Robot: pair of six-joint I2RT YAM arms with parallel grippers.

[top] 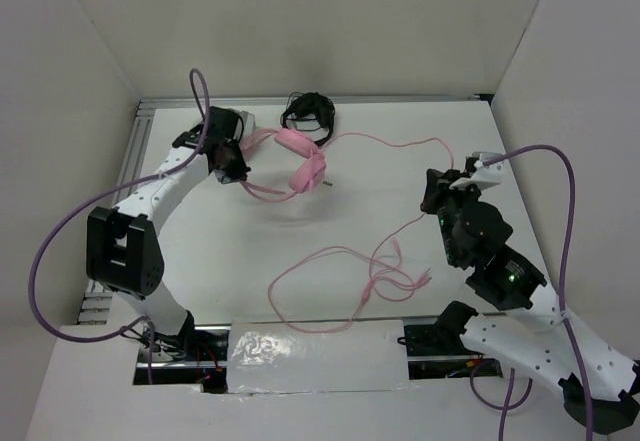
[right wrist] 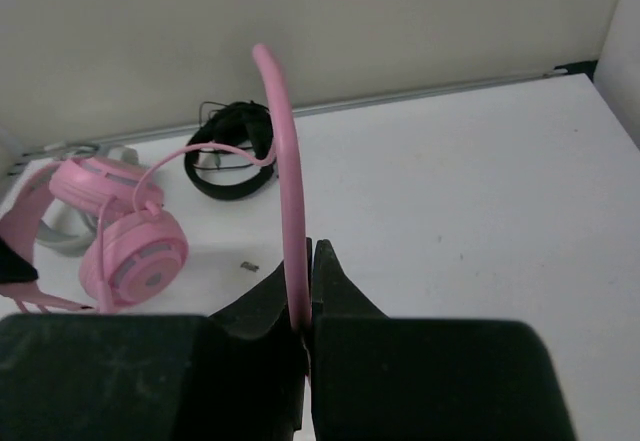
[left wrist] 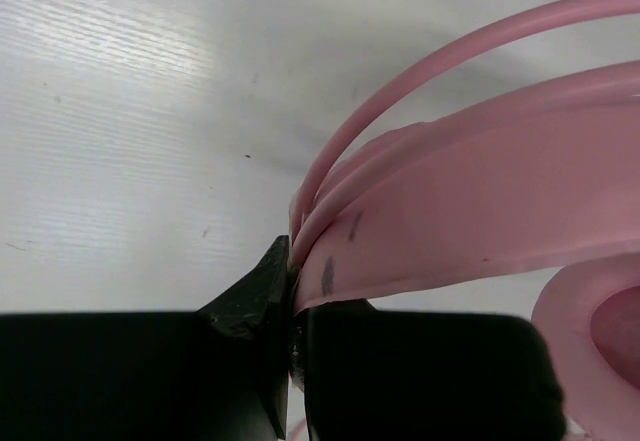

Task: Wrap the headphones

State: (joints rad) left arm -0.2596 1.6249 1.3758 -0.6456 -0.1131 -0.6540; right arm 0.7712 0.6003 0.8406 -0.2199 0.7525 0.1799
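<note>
From above, the pink headphones [top: 300, 166] are held up over the far left of the counter [top: 200, 261], their cable [top: 340, 291] looping loosely toward the near edge. The left gripper [top: 237, 166] is sitting at the headband, and the right gripper [top: 437, 196] is well off to the right.

The left wrist view is showing the detail: the left gripper [left wrist: 292, 296] is pinching the headband [left wrist: 480, 211].

The right wrist view is showing the right gripper [right wrist: 308, 281] clamped on the cable [right wrist: 285, 161], with black headphones [right wrist: 230, 156] lying just behind the pink headphones [right wrist: 135, 246].
</note>
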